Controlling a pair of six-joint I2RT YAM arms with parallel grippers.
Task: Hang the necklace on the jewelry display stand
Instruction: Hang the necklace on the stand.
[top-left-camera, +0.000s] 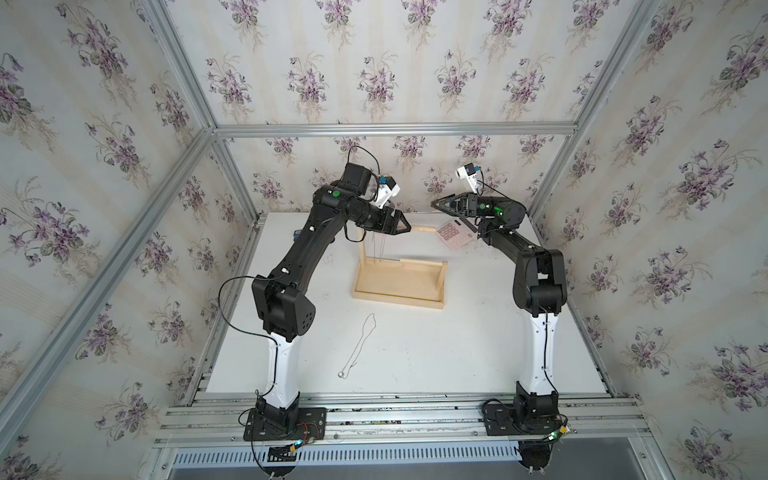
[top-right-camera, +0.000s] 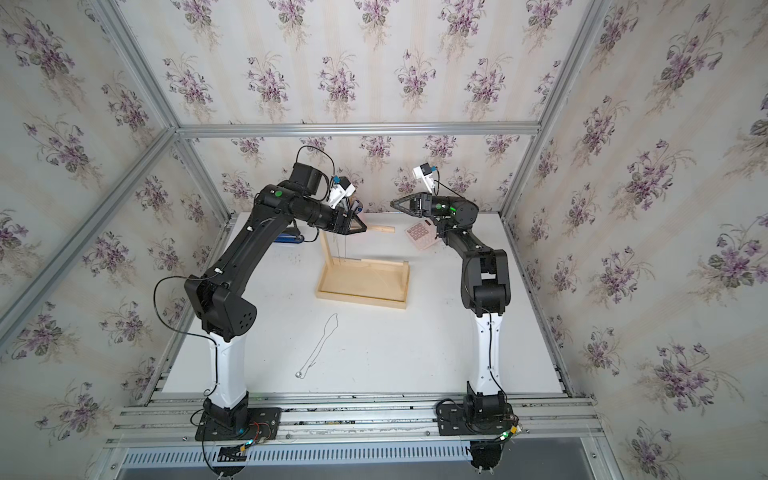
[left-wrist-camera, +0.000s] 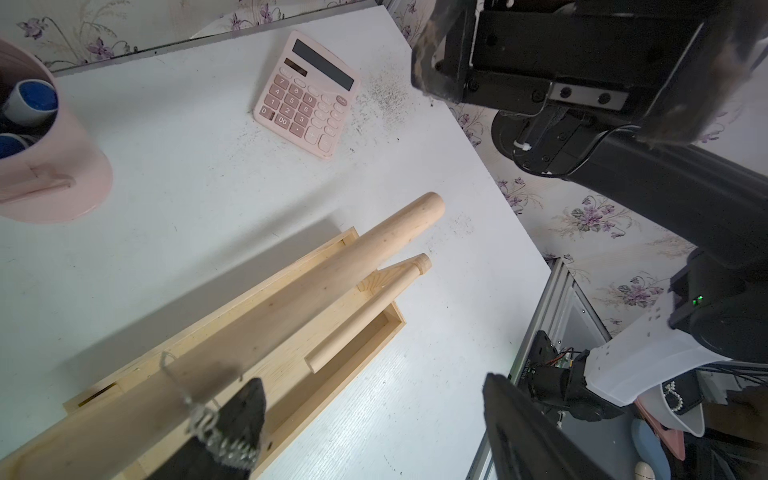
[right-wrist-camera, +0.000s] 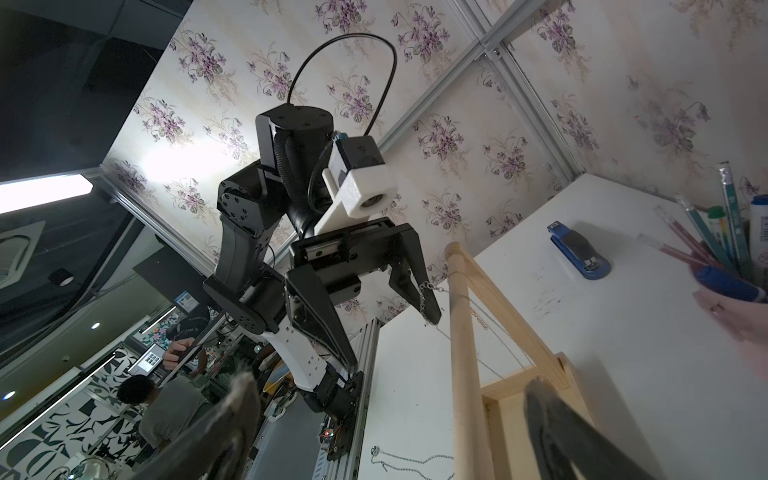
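The white table (top-left-camera: 415, 353) bore the jewelry display stand (top-left-camera: 397, 300). The left gripper (right-wrist-camera: 393, 340) hung at the left end of its crossbar with jaws apart. The necklace (right-wrist-camera: 424, 297) was draped over the bar but snagged on one finger (right-wrist-camera: 411, 286). The right gripper (top-left-camera: 435, 204) gaped empty near a pink calculator (top-left-camera: 453, 235). A second chain (top-left-camera: 361, 344) lay flat on the table, nearer the arm bases.

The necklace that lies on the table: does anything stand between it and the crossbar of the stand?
Yes, the stand's own tray base and low rod do. The necklace lies on the table in front of the jewelry display stand. The open left hand is at one end of the crossbar, where another chain hangs.
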